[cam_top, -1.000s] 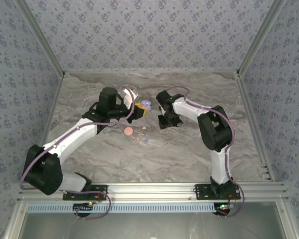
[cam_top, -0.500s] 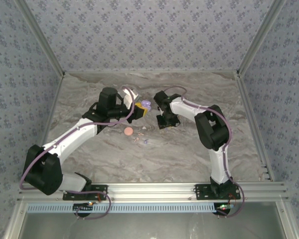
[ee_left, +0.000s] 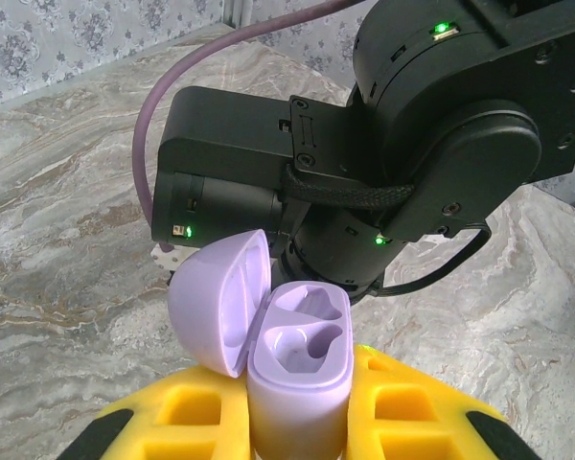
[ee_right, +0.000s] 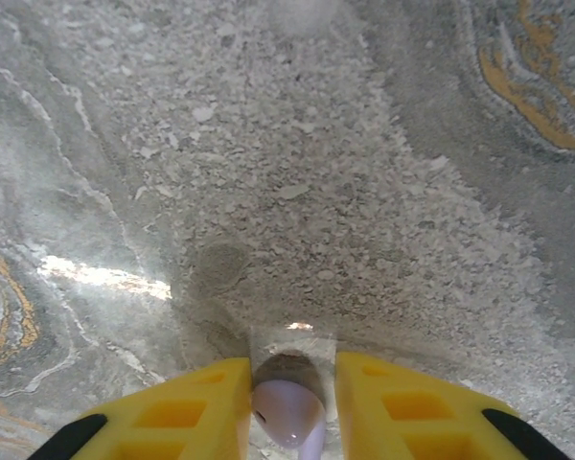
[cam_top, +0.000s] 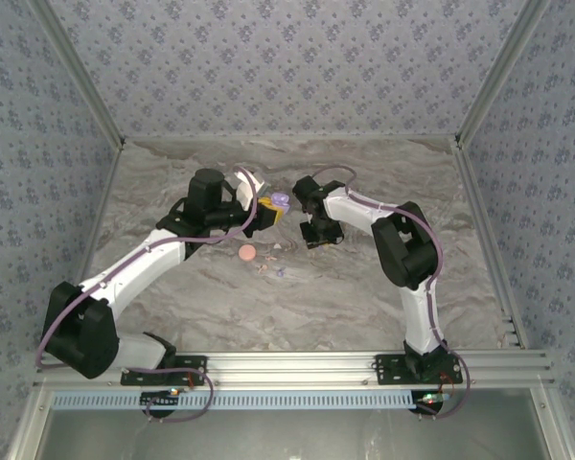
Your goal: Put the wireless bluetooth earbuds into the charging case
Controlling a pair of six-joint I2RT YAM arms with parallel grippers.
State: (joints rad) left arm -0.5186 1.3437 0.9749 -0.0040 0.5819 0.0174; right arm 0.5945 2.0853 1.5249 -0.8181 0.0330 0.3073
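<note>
My left gripper (ee_left: 302, 426) is shut on the lavender charging case (ee_left: 302, 359), held upright with its lid (ee_left: 216, 302) swung open to the left and both sockets bare. From above, the case (cam_top: 281, 199) sits at the tip of my left gripper (cam_top: 266, 213), mid-table. My right gripper (ee_right: 292, 407) is down at the table with a lavender earbud (ee_right: 287, 412) between its yellow fingers (ee_right: 196, 407). The left finger touches the earbud and a thin gap shows on the right, so the jaws are still open. More tiny earbuds (cam_top: 280, 272) lie loose nearby.
A salmon-pink disc (cam_top: 247, 253) lies on the marble table (cam_top: 364, 287) just in front of the left gripper. My right arm's black wrist (ee_left: 364, 172) hangs close to the right of the held case. Patterned walls and metal rails (cam_top: 297, 364) bound the table.
My right gripper has shifted slightly left toward the case and its jaws have narrowed around the earbud. The left arm and the case have stayed put.
</note>
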